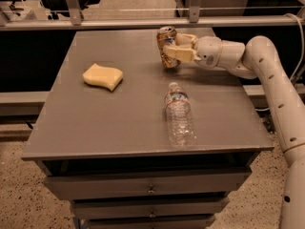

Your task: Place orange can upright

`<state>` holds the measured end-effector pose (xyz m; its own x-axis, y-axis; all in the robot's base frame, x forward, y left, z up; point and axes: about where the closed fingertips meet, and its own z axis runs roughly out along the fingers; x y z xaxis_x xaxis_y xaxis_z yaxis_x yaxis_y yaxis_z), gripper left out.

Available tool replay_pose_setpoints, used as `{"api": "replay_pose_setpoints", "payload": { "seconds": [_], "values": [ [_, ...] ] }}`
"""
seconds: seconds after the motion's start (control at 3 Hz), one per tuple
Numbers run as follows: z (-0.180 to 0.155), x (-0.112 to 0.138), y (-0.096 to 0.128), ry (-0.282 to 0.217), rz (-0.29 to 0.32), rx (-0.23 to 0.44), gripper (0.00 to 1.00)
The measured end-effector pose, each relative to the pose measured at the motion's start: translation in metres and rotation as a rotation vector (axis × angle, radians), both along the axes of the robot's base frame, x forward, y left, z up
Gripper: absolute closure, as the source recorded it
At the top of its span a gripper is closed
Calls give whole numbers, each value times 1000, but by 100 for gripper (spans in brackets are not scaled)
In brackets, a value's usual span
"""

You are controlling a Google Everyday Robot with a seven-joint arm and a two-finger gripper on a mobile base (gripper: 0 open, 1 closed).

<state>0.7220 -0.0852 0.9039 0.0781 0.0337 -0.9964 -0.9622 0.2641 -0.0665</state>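
The orange can [165, 41] stands upright near the far right part of the grey table [95, 123], its silver top showing. My gripper [172, 46] reaches in from the right and its cream fingers [177, 54] are opening around the can's body. The can's base is at or just above the table top; I cannot tell whether it touches.
A clear plastic water bottle [179, 117] lies on its side in front of the gripper, cap pointing away. A yellow sponge [102, 76] lies at the left. Drawers sit below the table's front edge. A metal rail [95, 22] runs behind the table.
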Motion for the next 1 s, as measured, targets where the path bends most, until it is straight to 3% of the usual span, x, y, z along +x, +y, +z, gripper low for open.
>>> {"api": "replay_pose_setpoints", "payload": {
  "seconds": [1.0],
  "values": [
    [-17, -9, -18, 26, -30, -40, 14]
  ]
}}
